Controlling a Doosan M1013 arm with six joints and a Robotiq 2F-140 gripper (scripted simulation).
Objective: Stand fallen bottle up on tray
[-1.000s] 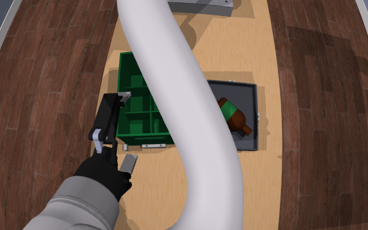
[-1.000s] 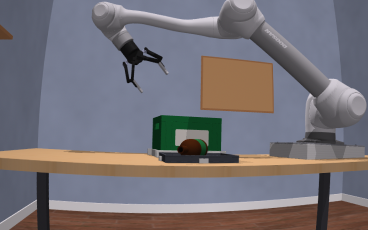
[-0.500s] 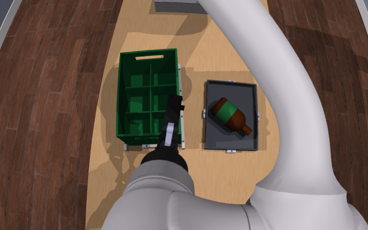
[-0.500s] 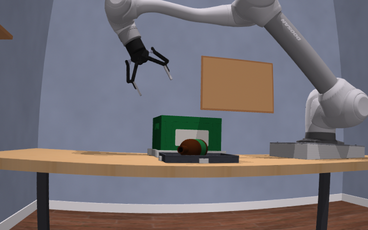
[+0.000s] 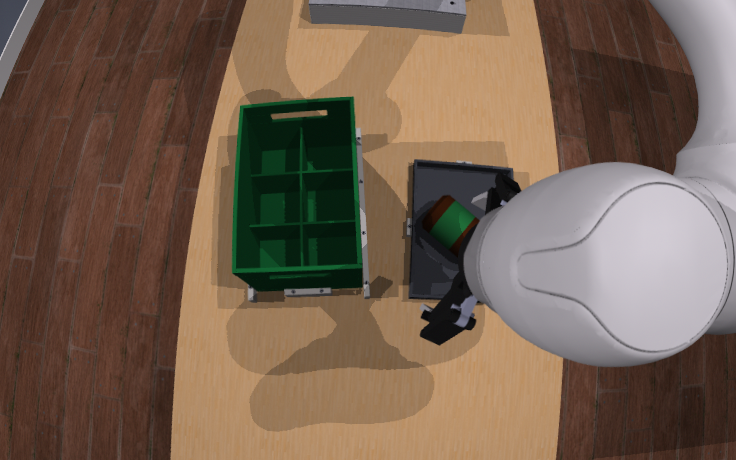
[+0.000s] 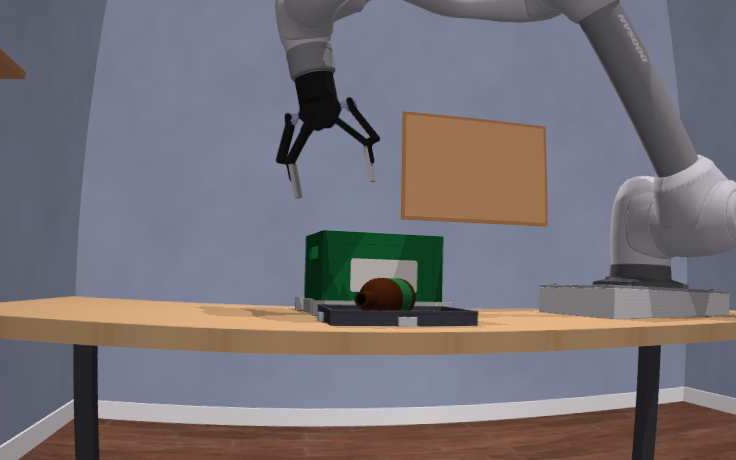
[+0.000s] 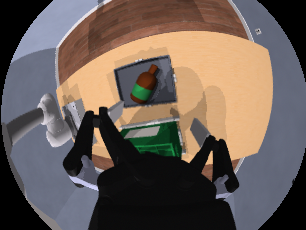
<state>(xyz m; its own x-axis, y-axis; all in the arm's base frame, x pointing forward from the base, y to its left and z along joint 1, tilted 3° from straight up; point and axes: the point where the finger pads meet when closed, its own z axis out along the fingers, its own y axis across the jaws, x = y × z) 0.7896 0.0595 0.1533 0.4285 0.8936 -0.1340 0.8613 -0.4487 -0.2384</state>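
A brown bottle with a green band (image 5: pixel 450 220) (image 6: pixel 385 294) (image 7: pixel 144 89) lies on its side in the dark tray (image 5: pixel 434 281) (image 6: pixel 360 320) (image 7: pixel 129 75). In the wrist view its neck points up and right, away from the crate. The arm hides the neck in the top view. The green crate (image 5: pixel 297 269) (image 6: pixel 334 271) (image 7: pixel 171 134) stands upright beside the tray, its visible compartments empty. My gripper (image 5: pixel 452 254) (image 6: pixel 334 189) (image 7: pixel 158 116) is open and empty, tilted, and hangs well above the bottle and the crate, touching neither.
Light metal strips, one along the crate's tray side (image 5: pixel 366 260) and one at its end (image 5: pixel 306 292), lie by the crate. Small light brackets, such as the one at the tray's side (image 5: pixel 409 226) (image 6: pixel 407 321), sit at the tray's edges. The robot's base block (image 5: pixel 388 16) (image 6: pixel 582 301) stands farther along the table.
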